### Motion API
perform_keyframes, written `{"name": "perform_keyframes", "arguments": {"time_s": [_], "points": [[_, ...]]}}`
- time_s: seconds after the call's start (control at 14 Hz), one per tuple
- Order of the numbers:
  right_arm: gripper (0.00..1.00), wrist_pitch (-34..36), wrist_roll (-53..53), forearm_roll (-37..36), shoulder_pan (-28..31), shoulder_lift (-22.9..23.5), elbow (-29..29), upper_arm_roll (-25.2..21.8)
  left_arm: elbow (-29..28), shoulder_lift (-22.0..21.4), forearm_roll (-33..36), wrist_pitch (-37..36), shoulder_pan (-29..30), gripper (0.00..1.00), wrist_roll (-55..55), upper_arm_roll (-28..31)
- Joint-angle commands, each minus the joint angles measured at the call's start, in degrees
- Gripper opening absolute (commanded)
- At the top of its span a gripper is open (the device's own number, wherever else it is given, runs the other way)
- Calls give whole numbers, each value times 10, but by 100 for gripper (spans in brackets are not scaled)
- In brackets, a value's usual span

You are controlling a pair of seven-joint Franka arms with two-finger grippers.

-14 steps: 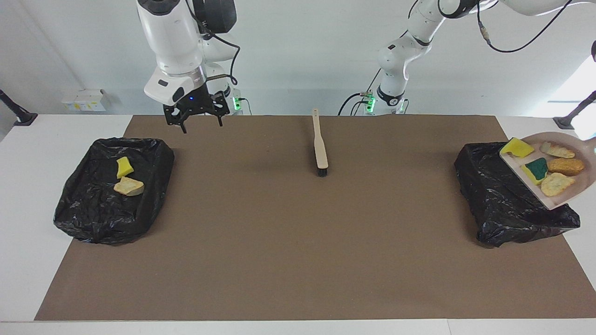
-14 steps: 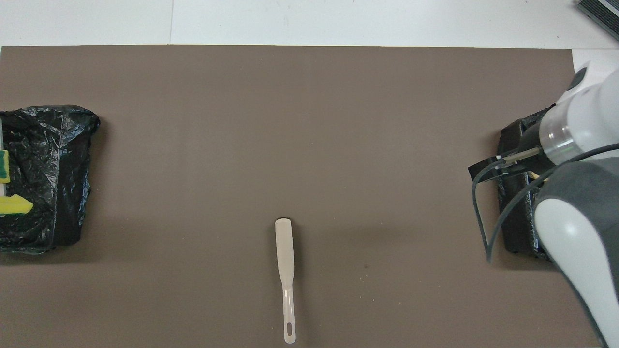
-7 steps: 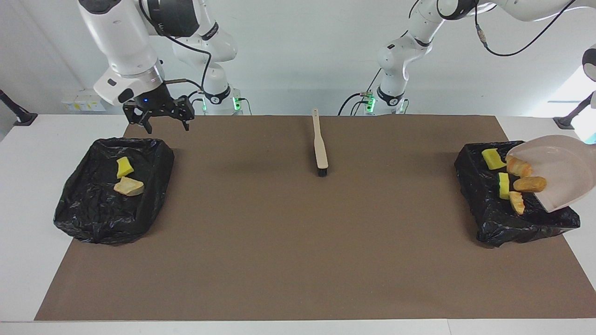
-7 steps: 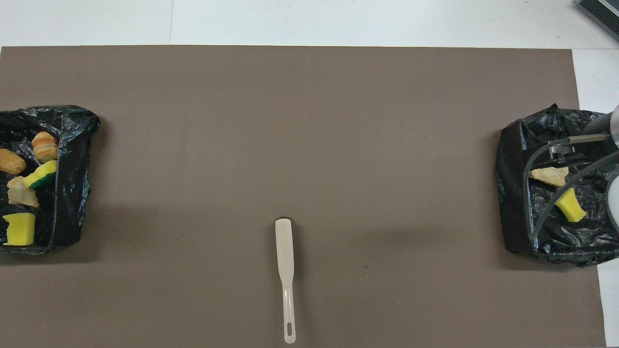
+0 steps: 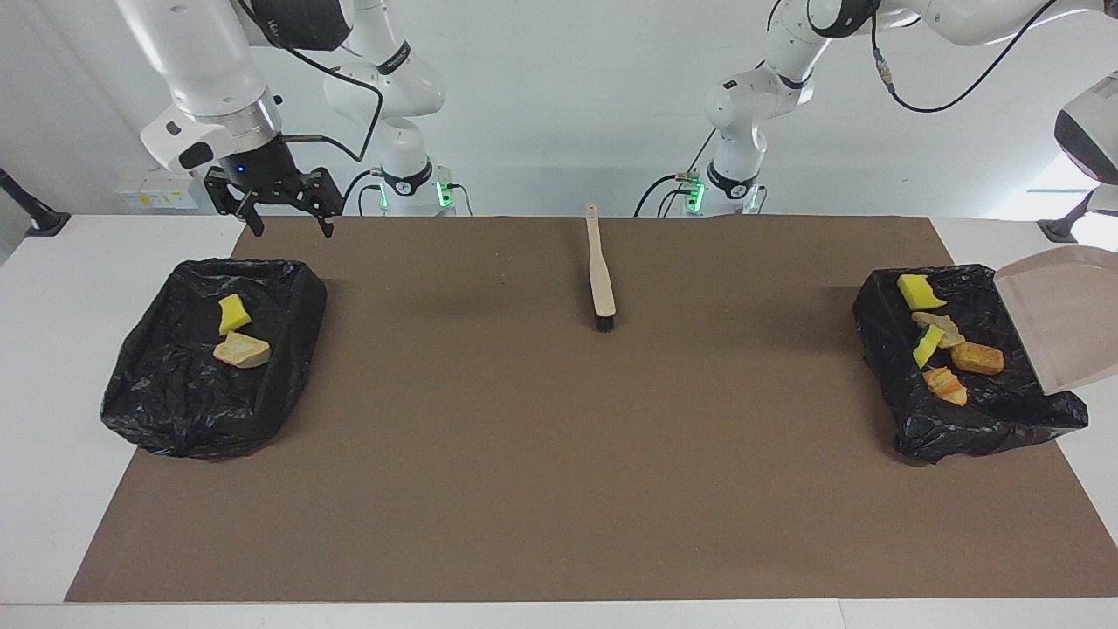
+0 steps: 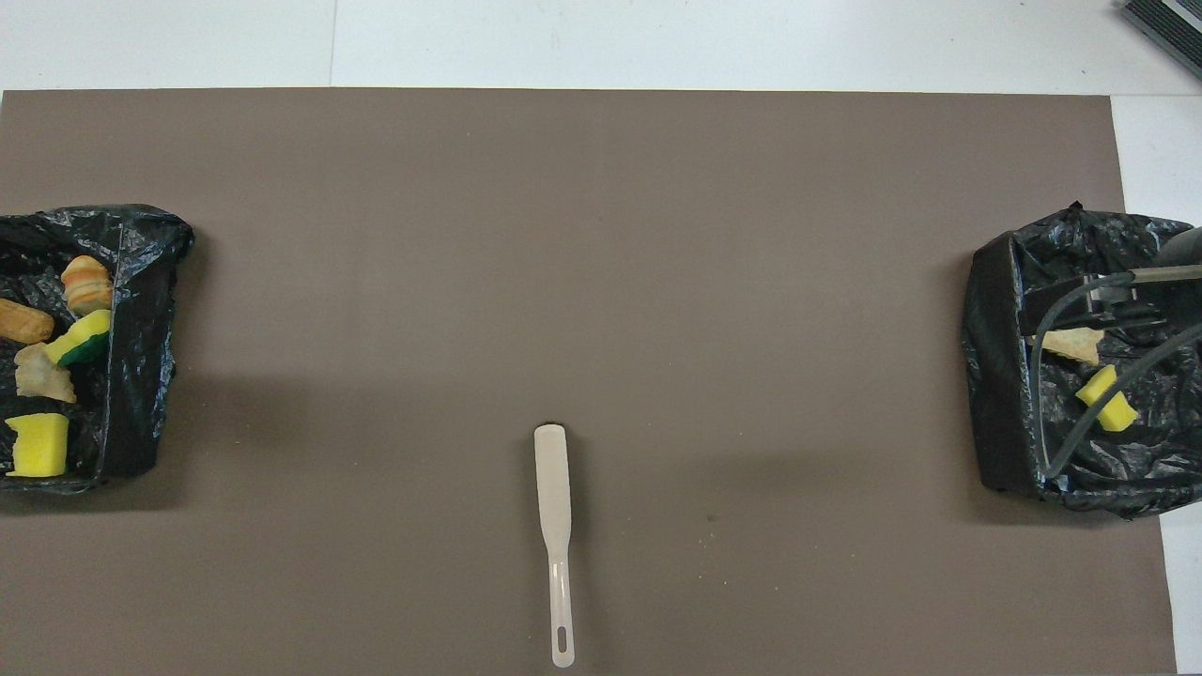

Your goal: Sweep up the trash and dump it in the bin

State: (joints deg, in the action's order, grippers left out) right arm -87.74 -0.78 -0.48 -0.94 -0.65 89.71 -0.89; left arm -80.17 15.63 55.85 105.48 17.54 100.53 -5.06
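Left gripper, mine, out of frame and clamped on the dustpan (image 5: 1057, 323) tilted over the bin (image 5: 882, 349) at the left arm's end, where the trash (image 5: 948, 349) lies, could snag the liner and spill scraps if I retreat low, while my right gripper (image 5: 291, 229) waits open at the other bin.

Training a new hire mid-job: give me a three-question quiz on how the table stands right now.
1. True or false: the dustpan holds scraps.
2. How many scraps lie in the bin at the left arm's end?
3. The brush is: A) held by the right gripper B) lying on the mat C) in a bin.

Key: 1 false, it is empty. 2 five. 3 B.
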Motion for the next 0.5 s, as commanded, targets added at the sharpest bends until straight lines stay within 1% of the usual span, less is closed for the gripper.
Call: {"name": "perform_keyframes", "arguments": {"time_s": [0.0,0.07,0.14,0.21,0.36,0.43], "points": [[100,6,-4,13,6,-5,-1,0,12,-26,-67,-32,-9,0,19,-3],[100,4,-7,12,5,-5,-1,2,19,-33,-127,-36,-3,0,18,0],[100,4,-7,14,5,-5,-2,2,20,-55,-188,-41,0,0,17,7],[100,5,-5,14,8,-5,-1,2,20,-75,-230,-44,1,0,15,8],[100,5,-5,14,10,-5,-1,2,18,-96,-291,-61,2,0,6,9],[100,5,-5,14,9,-5,-1,2,16,-99,-323,-75,2,0,-17,9]]}}
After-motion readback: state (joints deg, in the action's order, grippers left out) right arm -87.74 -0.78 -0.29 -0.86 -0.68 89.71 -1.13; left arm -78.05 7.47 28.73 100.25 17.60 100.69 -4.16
